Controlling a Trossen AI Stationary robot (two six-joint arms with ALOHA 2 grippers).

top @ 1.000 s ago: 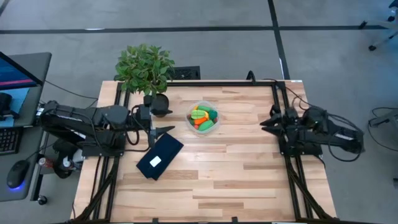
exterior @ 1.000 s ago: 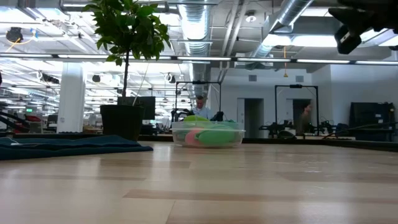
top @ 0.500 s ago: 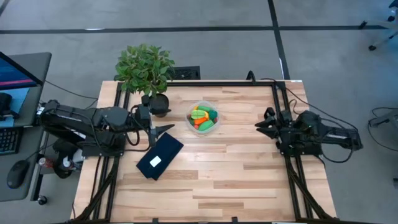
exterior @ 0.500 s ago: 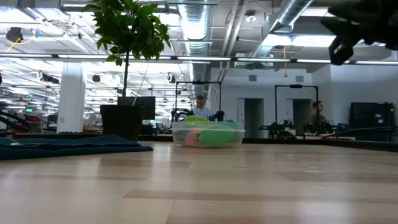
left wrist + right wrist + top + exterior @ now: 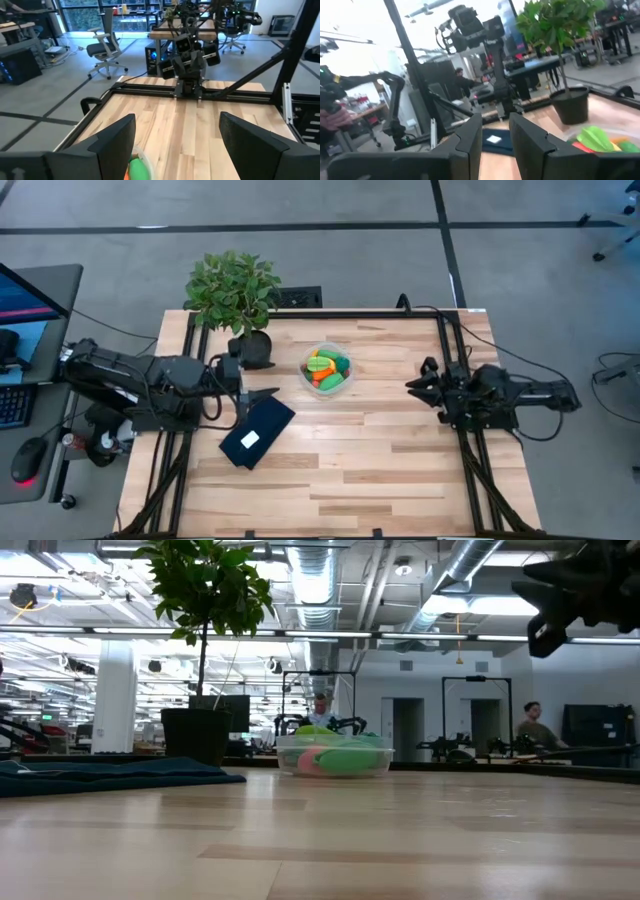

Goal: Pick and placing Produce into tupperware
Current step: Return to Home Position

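Note:
The round clear tupperware [image 5: 327,371] stands on its base at the table's far middle. It holds the produce [image 5: 325,366]: orange, green and yellow pieces, seen also in the low view [image 5: 333,756]. My left gripper [image 5: 262,390] is open at the table's left, left of the tupperware, and a green piece [image 5: 139,168] shows between its fingers [image 5: 116,136]. My right gripper [image 5: 412,385] hovers above the table's right part, pointing toward the tupperware. A narrow gap shows between its fingers [image 5: 469,136]. Green produce [image 5: 594,136] appears ahead of it.
A potted plant [image 5: 236,288] stands at the far left corner, its pot [image 5: 256,346] just left of the tupperware. A dark flat rectangle with a white label [image 5: 257,431] lies near my left gripper. Bare wood [image 5: 370,460] spans the near half. People show in the room behind.
My right gripper has moved toward the table's left, closer to the tupperware, and slightly toward the near edge, coming lower in the low view. The tupperware and produce have stayed where they were.

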